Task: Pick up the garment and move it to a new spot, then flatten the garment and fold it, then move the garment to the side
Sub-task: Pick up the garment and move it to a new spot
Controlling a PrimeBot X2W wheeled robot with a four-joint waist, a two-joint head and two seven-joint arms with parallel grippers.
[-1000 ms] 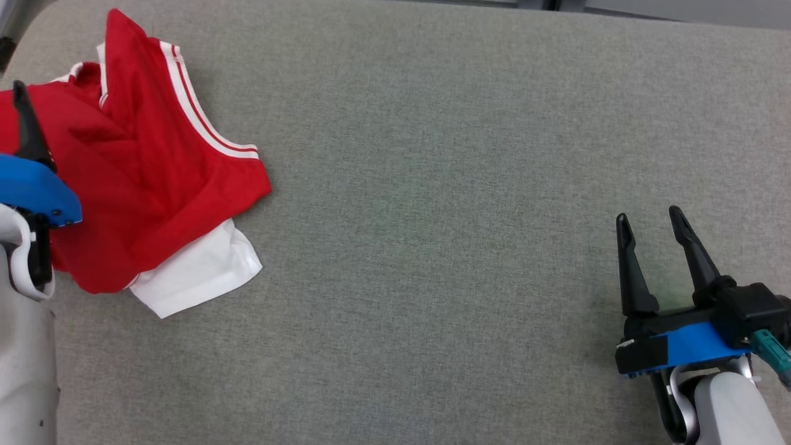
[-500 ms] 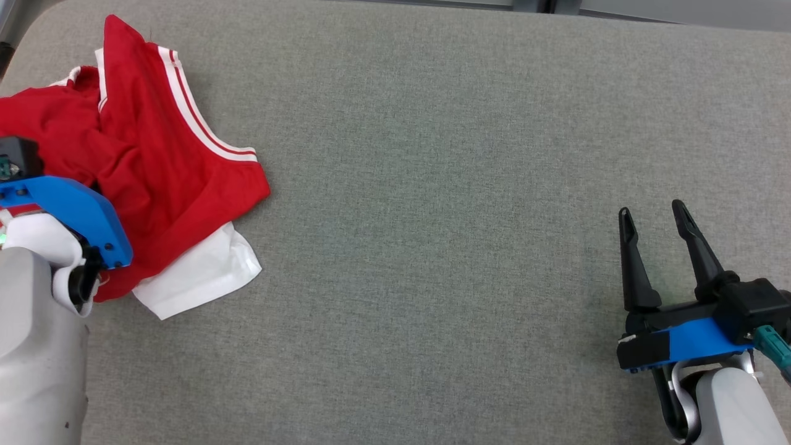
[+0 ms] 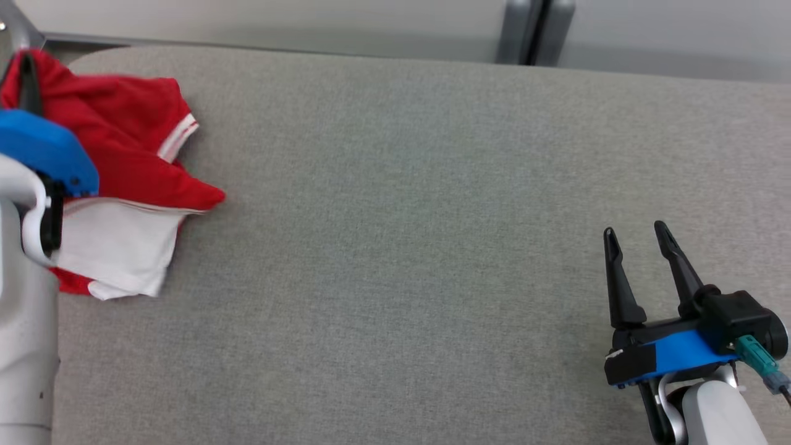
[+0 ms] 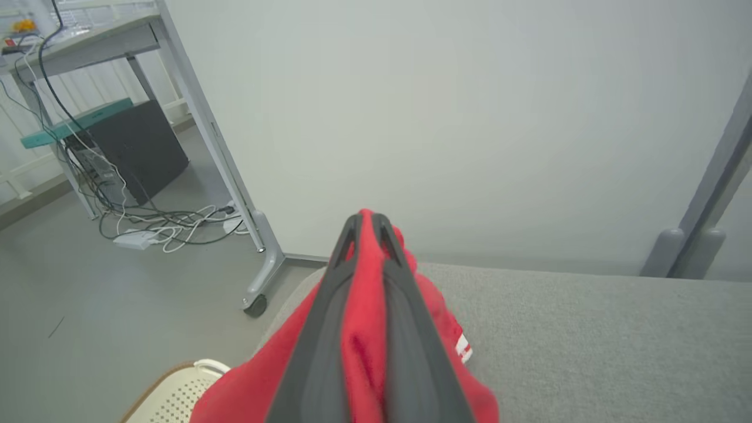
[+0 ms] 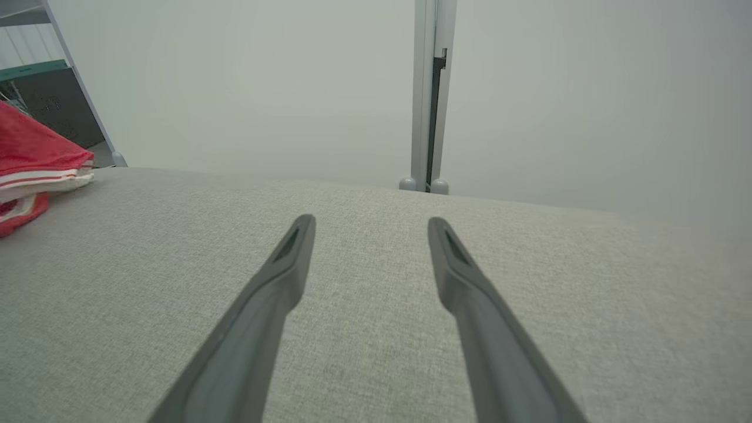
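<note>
One red-and-white garment (image 3: 123,148). One grey padded table (image 3: 395,247). Two grippers, mine: left gripper (image 4: 365,220) and right gripper (image 3: 635,228), two dark fingers (image 5: 276,294) apiece. One upright post (image 5: 423,94). One desk (image 4: 202,117), one dark box (image 4: 138,147), one perforated basket (image 4: 176,399), one castor (image 4: 255,305), one tangle of cables (image 4: 164,226).

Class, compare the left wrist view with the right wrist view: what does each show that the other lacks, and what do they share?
Left wrist view adds: the left gripper shut on the garment, floor cables and a white basket.
Right wrist view adds: the right gripper, open above the table.
Both: the red garment, the grey table, the pale wall and a grey post.
</note>
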